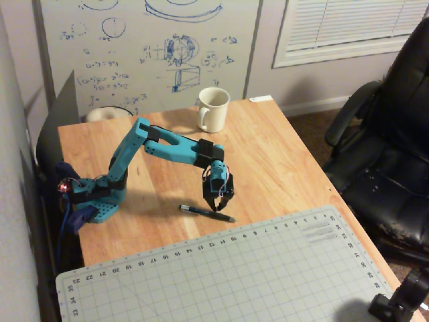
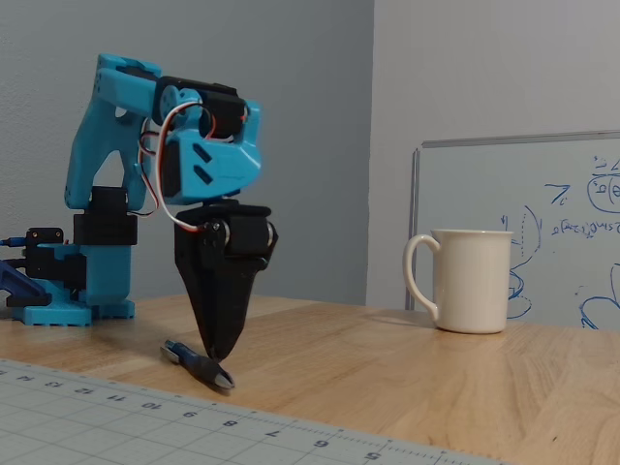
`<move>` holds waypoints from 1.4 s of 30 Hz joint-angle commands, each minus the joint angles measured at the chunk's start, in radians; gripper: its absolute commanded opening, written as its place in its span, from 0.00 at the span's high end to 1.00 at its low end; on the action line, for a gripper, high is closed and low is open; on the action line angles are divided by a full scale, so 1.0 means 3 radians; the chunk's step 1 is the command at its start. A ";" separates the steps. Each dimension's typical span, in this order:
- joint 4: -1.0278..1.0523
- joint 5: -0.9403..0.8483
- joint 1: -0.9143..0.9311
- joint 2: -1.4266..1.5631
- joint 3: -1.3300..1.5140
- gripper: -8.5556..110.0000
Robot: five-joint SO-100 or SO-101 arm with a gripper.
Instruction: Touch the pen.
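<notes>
My end effector (image 1: 218, 209), fingers pressed together, points straight down with its tip touching the dark pen (image 1: 206, 212) lying on the wooden tabletop (image 1: 281, 168).

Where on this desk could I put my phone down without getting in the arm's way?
The cutting mat is bare, and so is the wood right of the gripper, below the white mug. It's crowded around the pen and the arm's base.
</notes>
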 commanded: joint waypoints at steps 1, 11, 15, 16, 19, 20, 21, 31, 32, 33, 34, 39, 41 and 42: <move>-0.0010 -0.0031 0.0026 0.0491 -0.0251 0.92; -0.0010 -0.0031 0.0056 0.0537 -0.0245 0.92; -0.0010 -0.0031 0.0061 0.0455 -0.0240 0.92; -0.0005 -0.0031 0.0061 0.0424 -0.0240 0.92; -0.0005 -0.0031 0.0061 0.0327 -0.0240 0.92; -0.0005 -0.0031 0.0061 0.0307 -0.0240 0.92; -0.0005 -0.0031 0.0061 0.0286 -0.0240 0.92; -0.0005 -0.0031 0.0056 0.0102 -0.0240 0.92; -0.0005 -0.0031 0.0056 0.0066 -0.0251 0.92; -0.0005 -0.0031 0.0056 0.0056 -0.0256 0.92; -0.0005 -0.0031 0.0056 0.0041 -0.0261 0.92; -0.0005 -0.0031 0.0056 0.0036 -0.0271 0.92; -0.0005 -0.0031 0.0056 0.0036 -0.0271 0.92; -0.0005 -0.0031 0.0056 0.0036 -0.0271 0.92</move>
